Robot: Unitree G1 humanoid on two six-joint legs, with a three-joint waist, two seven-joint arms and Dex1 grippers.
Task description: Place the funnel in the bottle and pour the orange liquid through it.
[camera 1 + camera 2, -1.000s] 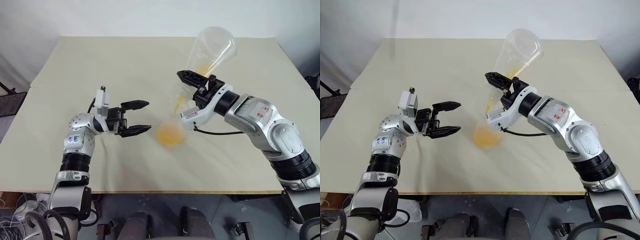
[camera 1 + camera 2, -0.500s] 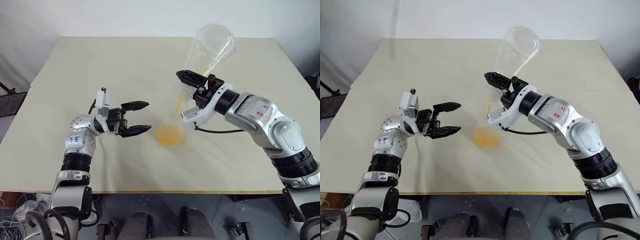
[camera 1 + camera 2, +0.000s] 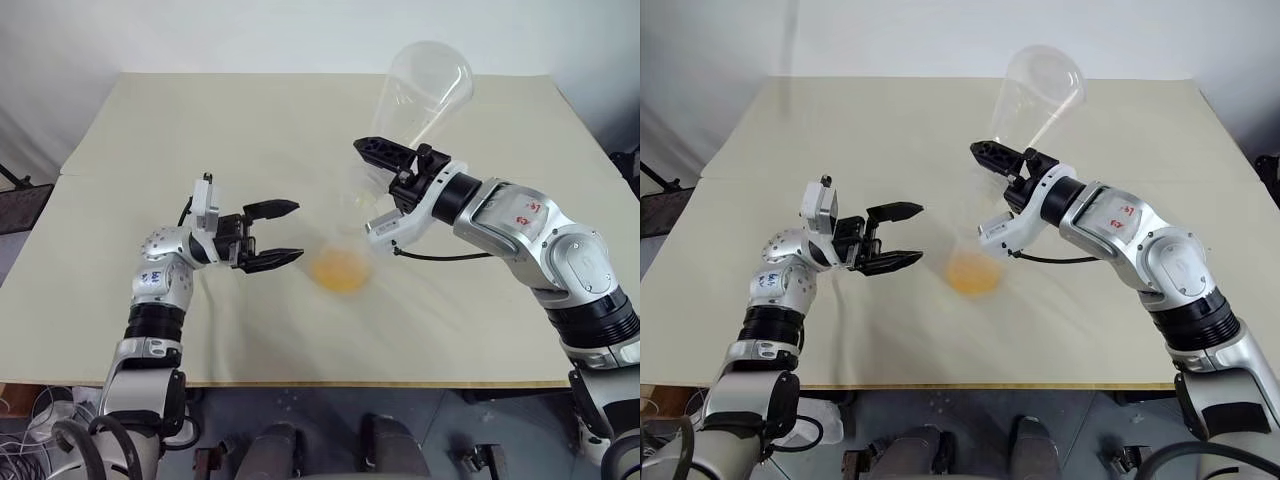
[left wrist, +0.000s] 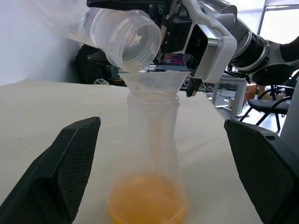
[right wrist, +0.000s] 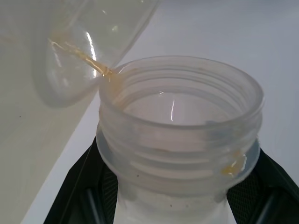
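The bottle [image 3: 341, 248] stands upright mid-table with the orange liquid [image 3: 340, 272] pooled in its base. The clear funnel [image 4: 154, 84] sits in its neck. My right gripper [image 3: 386, 157] is shut on the neck of a large clear conical flask [image 3: 427, 92], which is tipped steeply with its mouth [image 4: 131, 40] over the funnel. A thin orange trickle [image 5: 80, 54] clings near the flask's lip, and the flask body looks drained. My left gripper [image 3: 298, 232] is open just left of the bottle, level with it and not touching; its fingers [image 4: 67, 170] point toward the bottle.
The beige table [image 3: 200, 130] carries nothing else around the bottle. Its front edge [image 3: 330, 383] runs close below the arms. A grey wall stands behind the far edge.
The flask has tipped up steeper and the orange liquid that lay in it has run out into the bottle. The left gripper has stayed where it was.
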